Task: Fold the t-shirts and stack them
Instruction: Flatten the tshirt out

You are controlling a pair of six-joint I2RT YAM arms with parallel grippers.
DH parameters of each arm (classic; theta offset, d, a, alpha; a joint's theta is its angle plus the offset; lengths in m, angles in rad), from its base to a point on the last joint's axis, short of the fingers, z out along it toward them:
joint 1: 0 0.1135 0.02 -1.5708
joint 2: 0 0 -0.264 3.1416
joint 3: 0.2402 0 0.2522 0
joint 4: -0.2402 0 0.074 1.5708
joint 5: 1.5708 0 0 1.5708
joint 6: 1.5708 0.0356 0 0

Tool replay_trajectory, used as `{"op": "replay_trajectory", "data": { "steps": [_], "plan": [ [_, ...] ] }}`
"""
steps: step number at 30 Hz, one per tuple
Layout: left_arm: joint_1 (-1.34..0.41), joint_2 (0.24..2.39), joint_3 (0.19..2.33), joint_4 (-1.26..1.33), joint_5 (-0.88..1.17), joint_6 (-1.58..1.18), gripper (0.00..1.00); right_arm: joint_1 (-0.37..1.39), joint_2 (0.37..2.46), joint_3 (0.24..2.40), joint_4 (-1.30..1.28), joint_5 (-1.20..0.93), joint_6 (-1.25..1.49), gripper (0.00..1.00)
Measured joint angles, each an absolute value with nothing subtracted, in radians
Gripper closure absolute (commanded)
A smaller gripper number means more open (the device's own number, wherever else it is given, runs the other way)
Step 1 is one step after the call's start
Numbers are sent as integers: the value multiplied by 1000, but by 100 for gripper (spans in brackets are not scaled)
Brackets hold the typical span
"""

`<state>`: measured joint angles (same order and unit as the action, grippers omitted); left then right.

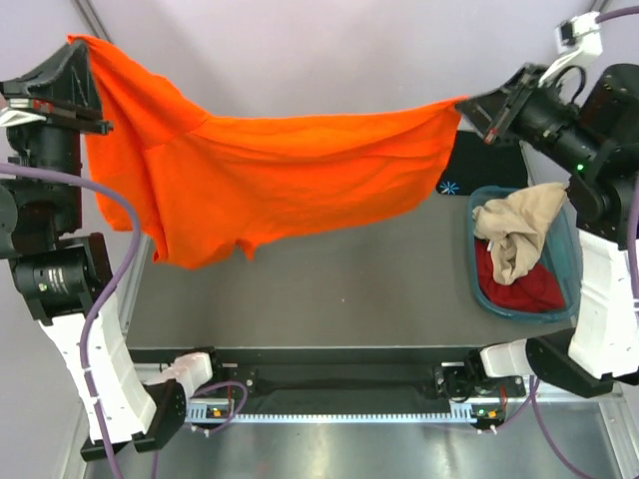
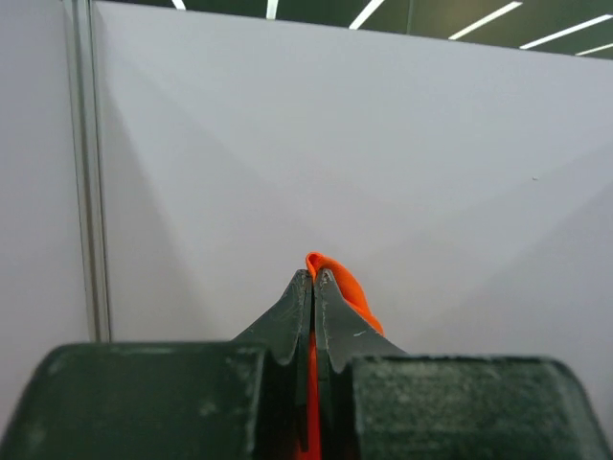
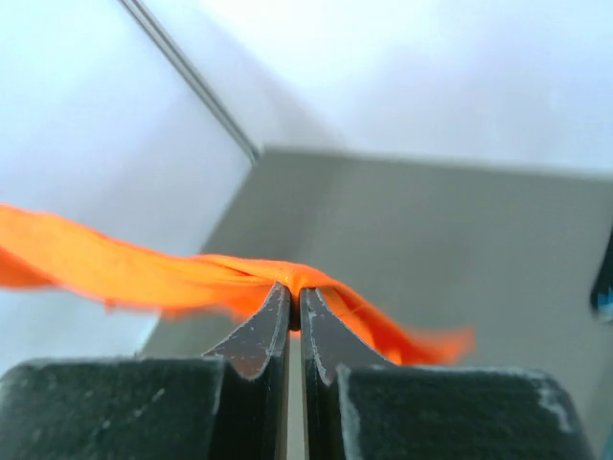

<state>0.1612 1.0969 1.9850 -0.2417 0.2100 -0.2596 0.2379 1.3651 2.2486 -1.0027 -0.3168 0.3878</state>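
The bright orange t-shirt (image 1: 280, 170) hangs stretched in the air above the table between both grippers. My left gripper (image 1: 78, 55) is shut on one corner at the far left; orange cloth (image 2: 347, 287) pokes out between its jaws. My right gripper (image 1: 471, 106) is shut on the other corner at the far right, cloth (image 3: 144, 273) trailing left from its tips. The black t-shirt (image 1: 481, 165) with a light-blue star mark lies flat at the far right, partly hidden. The beige t-shirt (image 1: 519, 228) and the dark red t-shirt (image 1: 524, 287) sit bunched in the tub.
A teal plastic tub (image 1: 572, 261) stands at the right side of the dark grey table (image 1: 329, 289). White walls close the back and left. The arm bases and cables sit along the near edge.
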Motion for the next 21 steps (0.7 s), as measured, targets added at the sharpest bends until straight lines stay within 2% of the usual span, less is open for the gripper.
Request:
{"op": "replay_trajectory", "data": {
  "steps": [6,13,17,21],
  "plan": [
    [161,1207,2000,-43,188,-259,100,213,1479,2353,-791,-336,400,100],
    [161,1544,2118,125,190,-286,100,134,1813,2373,-509,-408,529,100],
    [161,1744,2235,139,200,-303,100,102,1990,2424,-448,-441,600,100],
    [161,1856,2304,141,207,-316,100,74,2031,2423,-437,-462,634,100]
  ]
}}
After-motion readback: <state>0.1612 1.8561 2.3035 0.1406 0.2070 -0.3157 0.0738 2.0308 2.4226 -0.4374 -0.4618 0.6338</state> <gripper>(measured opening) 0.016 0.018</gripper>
